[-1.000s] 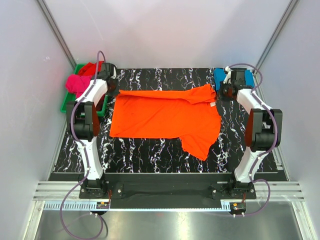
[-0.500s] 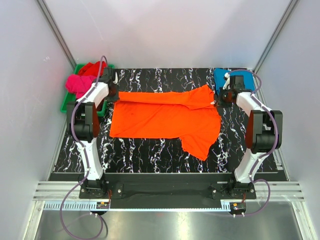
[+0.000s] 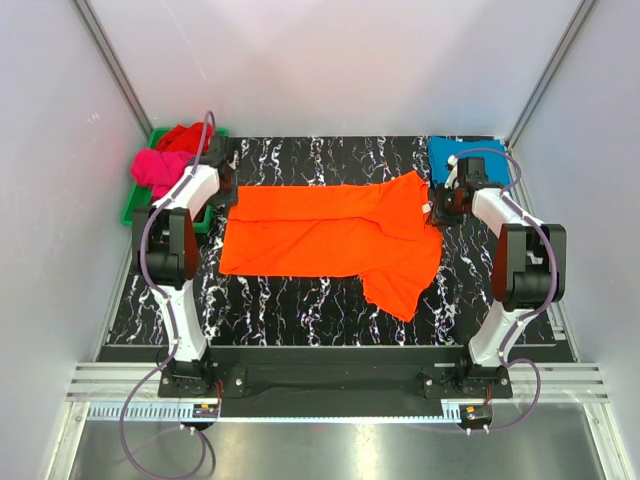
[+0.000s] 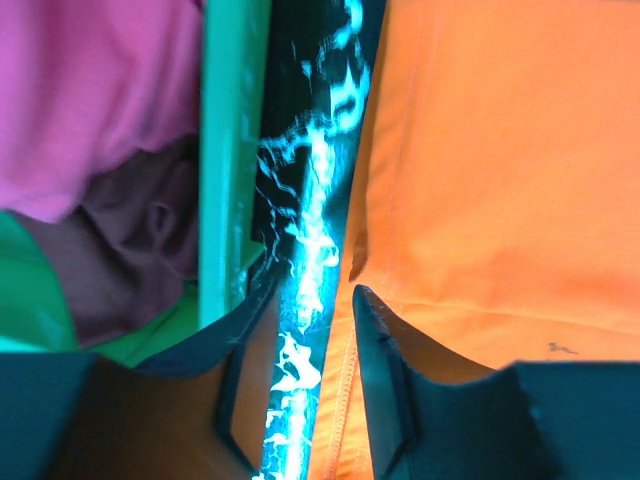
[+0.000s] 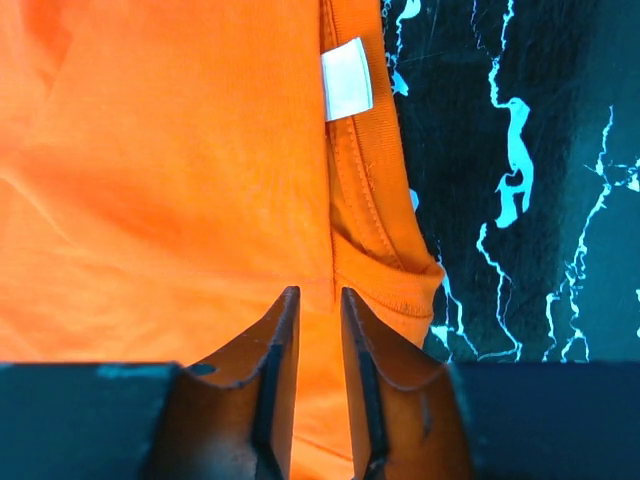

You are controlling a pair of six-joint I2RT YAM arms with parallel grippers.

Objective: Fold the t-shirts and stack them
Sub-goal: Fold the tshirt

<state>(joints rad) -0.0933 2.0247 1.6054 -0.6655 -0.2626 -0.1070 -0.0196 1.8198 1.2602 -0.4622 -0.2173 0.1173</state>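
Top external: orange t-shirt [image 3: 330,235] far edge just laid flat; left hand [image 4: 310,280] released, right hand [image 5: 318,295] too (barely parted); fold done.

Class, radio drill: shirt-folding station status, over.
Left gripper open, right gripper barely open; neither holding. Orange t-shirt flat, far edge folded over. Green tray off left, not blocking.

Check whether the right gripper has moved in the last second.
Yes. The right gripper has come toward the near edge of the table, away from the teal-blue t-shirt at the far corner, and is now over the orange t-shirt's collar.
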